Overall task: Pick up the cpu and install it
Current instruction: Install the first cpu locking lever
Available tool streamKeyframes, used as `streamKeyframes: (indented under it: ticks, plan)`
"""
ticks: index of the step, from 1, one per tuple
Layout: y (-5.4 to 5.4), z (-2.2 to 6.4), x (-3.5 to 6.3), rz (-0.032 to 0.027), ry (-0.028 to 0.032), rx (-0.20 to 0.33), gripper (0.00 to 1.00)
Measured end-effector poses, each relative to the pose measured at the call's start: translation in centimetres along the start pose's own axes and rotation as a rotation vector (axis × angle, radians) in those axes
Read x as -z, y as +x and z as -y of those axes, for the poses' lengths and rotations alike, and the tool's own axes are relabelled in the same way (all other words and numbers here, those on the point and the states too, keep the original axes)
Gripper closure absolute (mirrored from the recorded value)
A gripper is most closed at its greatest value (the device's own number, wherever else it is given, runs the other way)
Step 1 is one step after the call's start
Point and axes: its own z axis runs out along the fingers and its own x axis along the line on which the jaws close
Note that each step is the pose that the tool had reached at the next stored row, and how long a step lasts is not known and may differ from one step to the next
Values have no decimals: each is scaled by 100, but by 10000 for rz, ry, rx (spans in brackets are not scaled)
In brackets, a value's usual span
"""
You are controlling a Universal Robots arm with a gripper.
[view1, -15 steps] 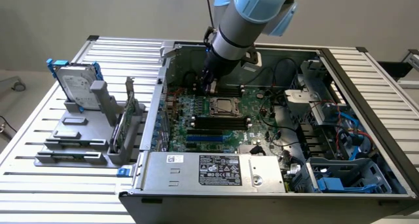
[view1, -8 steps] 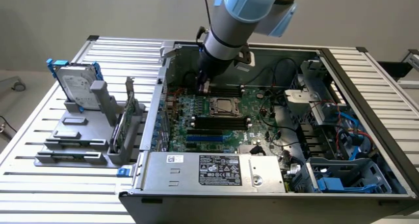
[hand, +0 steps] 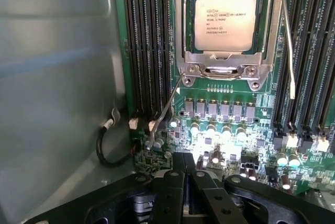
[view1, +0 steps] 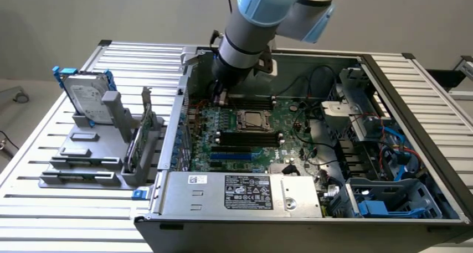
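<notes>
Slatted metal table (view1: 44, 208) carries open pc case (view1: 318, 55), cpu (hand: 225, 22) sits in mobo socket, gripper (hand: 188, 170) closed w/ nothing held hovers near it, could probably snag thin lever (hand: 166, 109) if lowered.

The small square silver-grey cpu (hand: 225, 22) lies flat inside the square metal-framed socket (hand: 224, 69) on the green motherboard (hand: 230, 114), between banks of long black memory slots (hand: 146, 41). The black gripper (hand: 187, 166), jaws together and empty, hovers near the socket, beside the grey case wall (hand: 57, 77).
</notes>
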Motion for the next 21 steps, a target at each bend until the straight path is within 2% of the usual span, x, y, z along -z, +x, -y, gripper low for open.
streamKeyframes:
  ticks: [5, 12, 21]
  plan:
    - [-1, 10, -5, -213, -138, -450, 89]
    - [-2, 13, -6, -637, -317, -1041, 89]
    - [-2, 17, -8, -1151, -541, -1780, 89]
